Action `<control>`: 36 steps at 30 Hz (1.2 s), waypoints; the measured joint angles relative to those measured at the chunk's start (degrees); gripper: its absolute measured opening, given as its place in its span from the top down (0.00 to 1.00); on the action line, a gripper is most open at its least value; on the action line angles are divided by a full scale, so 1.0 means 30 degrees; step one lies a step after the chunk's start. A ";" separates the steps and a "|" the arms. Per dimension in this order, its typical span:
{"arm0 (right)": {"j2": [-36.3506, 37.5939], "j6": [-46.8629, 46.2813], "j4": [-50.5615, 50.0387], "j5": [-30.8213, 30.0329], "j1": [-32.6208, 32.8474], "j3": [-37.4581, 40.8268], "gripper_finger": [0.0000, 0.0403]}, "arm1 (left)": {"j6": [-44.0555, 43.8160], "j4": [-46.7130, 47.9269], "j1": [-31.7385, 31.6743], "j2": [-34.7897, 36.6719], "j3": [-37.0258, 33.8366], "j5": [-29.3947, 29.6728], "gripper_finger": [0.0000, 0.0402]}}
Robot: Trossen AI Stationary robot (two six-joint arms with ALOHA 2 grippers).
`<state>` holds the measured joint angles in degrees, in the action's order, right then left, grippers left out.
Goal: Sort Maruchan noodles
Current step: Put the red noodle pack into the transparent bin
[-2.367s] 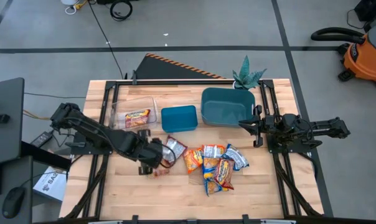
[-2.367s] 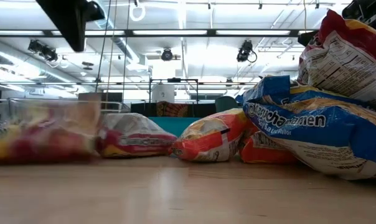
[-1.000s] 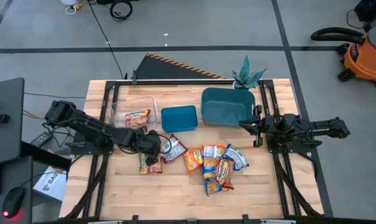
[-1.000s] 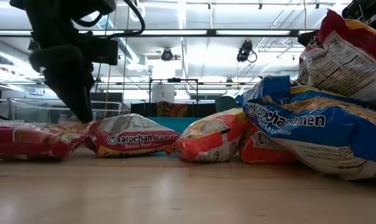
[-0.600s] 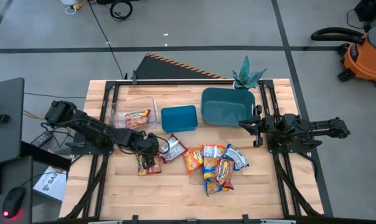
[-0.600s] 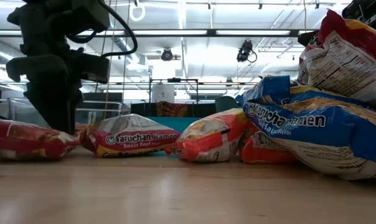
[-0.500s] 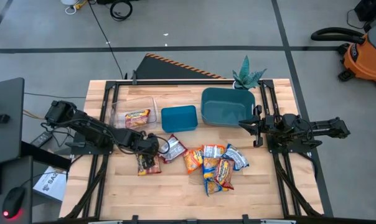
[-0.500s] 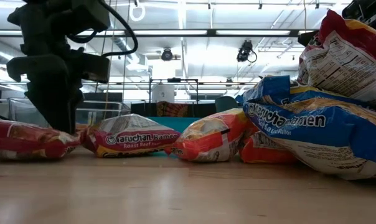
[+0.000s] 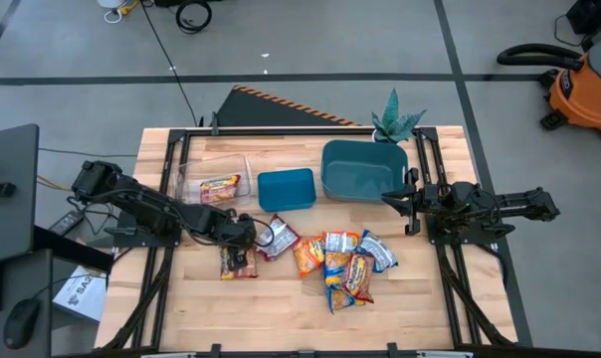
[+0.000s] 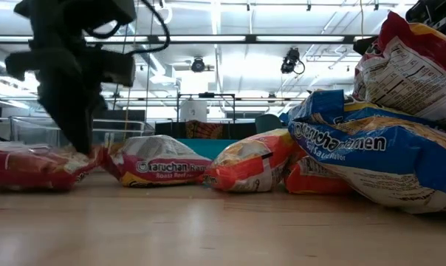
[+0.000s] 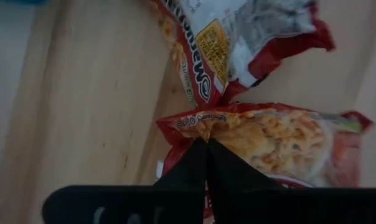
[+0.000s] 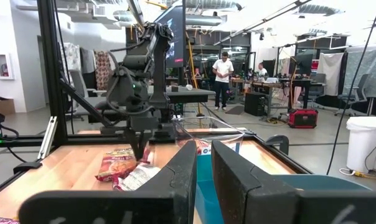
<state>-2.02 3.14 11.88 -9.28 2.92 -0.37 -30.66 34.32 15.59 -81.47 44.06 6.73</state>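
My left gripper [image 11: 206,144] is pinching its dark tapered fingers together on the crimped edge of a crinkly red noodle packet [image 11: 281,140] lying on the wooden table [image 9: 281,308], just beside the other glossy packets [image 9: 345,264].

The wooden tabletop [image 9: 281,308] stands on a grey concrete floor [image 9: 310,40] crossed by dark tape lines. Beyond the tabletop's far right corner sits an orange shop vacuum [image 9: 584,85]; a dark desk [image 9: 7,199] stands off its left side. Past the tabletop, a bright workshop shows ceiling strip lights [image 10: 230,38], desks, a white bin [image 12: 368,146] and standing people [image 12: 223,73].
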 joint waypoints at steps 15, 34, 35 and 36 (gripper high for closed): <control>0.0000 0.0000 0.0007 0.0000 0.0000 -0.0005 0.86 | 0.1458 0.9902 0.0240 0.0000 0.7393 0.2431 0.99; 0.0000 0.0000 0.0007 0.0000 0.0000 -0.0004 0.86 | 0.1391 1.7349 -0.0927 0.0211 1.1382 1.5055 0.99; 0.0000 0.0000 0.0000 0.0000 0.0000 -0.0001 0.86 | 0.1451 1.7317 -0.1246 0.0208 1.1189 1.5544 0.99; 0.0000 0.0000 0.0007 0.0000 0.0000 -0.0005 0.86 | 0.1518 1.7346 -0.1617 0.0197 1.0974 1.5854 0.99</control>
<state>-2.02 3.14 11.90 -9.28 2.92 -0.38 -26.10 86.36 10.74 -80.88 76.98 54.29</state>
